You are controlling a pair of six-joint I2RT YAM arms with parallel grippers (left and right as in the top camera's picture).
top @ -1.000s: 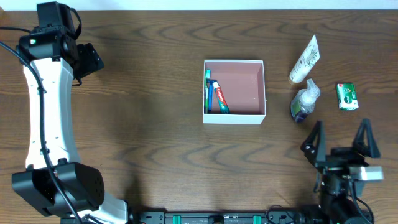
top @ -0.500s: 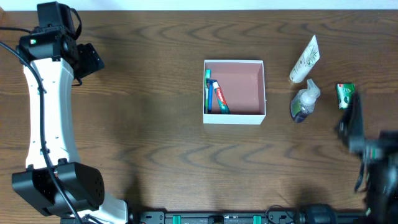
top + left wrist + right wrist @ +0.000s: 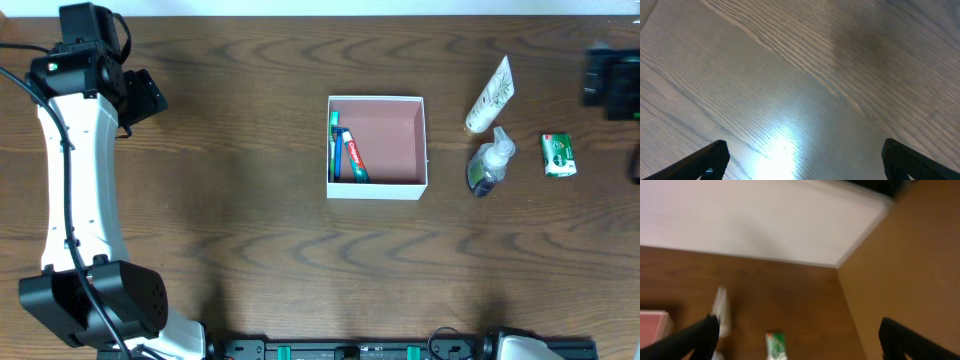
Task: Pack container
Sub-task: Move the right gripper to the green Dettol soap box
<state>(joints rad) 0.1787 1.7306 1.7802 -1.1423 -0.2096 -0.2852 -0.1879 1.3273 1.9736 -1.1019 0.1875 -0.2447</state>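
Observation:
The container (image 3: 395,140), a square white-walled box with a pink-brown floor, sits at the table's middle. A toothbrush (image 3: 334,145) and a toothpaste tube (image 3: 354,158) lie along its left side. A corner of the container shows in the right wrist view (image 3: 652,327). My left gripper (image 3: 148,97) is at the far left, open and empty over bare wood (image 3: 802,160). My right gripper (image 3: 610,85) is a blur at the far right, high up, open and empty (image 3: 799,327).
Right of the container lie a white tube (image 3: 490,97), a clear pump bottle (image 3: 490,165) and a green packet (image 3: 558,155). The right wrist view shows the tube (image 3: 720,311), the packet (image 3: 776,346) and a white wall beyond the table's far edge.
My right arm has swung from the front right edge of the table to the far right back, rising. The left arm and the objects have not moved.

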